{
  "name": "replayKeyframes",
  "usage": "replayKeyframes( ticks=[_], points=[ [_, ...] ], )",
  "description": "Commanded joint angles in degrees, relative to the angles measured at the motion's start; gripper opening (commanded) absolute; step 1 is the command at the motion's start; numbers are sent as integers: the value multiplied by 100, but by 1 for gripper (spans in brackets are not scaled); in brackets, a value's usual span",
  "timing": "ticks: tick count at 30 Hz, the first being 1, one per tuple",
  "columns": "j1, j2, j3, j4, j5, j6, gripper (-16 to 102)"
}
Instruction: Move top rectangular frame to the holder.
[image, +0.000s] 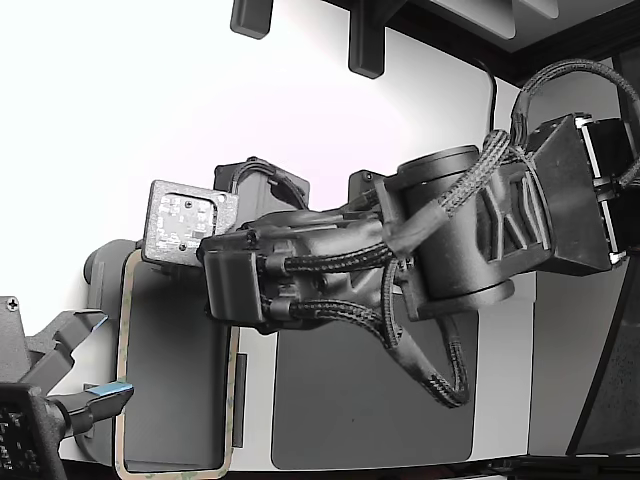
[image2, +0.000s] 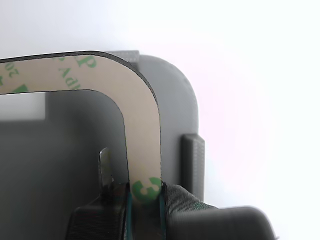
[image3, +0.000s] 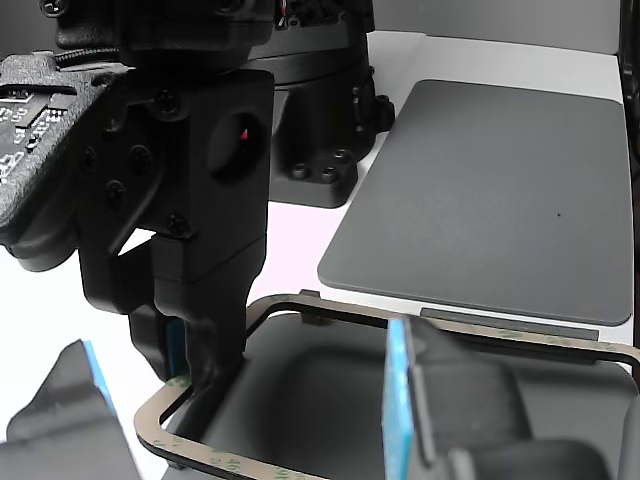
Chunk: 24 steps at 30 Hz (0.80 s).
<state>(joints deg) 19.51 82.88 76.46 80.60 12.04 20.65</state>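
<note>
The top rectangular frame is a thin tan border with green print. My gripper is shut on its edge near a rounded corner. Under it lies the holder, a dark grey plate with a raised tab at its side. In the exterior view the frame outlines the holder at the lower left, and my wrist hides the fingers. The other view shows my gripper pinching the frame over the holder. I cannot tell whether frame and holder touch.
A plain dark grey mat lies beside the holder, also seen as the mat in the other view. A second arm's gripper with blue pads stands open at the exterior view's lower left, close to the frame.
</note>
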Motion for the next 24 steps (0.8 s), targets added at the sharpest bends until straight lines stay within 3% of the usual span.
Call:
replayKeyframes(
  ticks=[1, 24],
  points=[
    [-97, 141, -70, -53, 26, -18, -11],
    [-308, 308, 422, -360, -141, -193, -11]
  ],
)
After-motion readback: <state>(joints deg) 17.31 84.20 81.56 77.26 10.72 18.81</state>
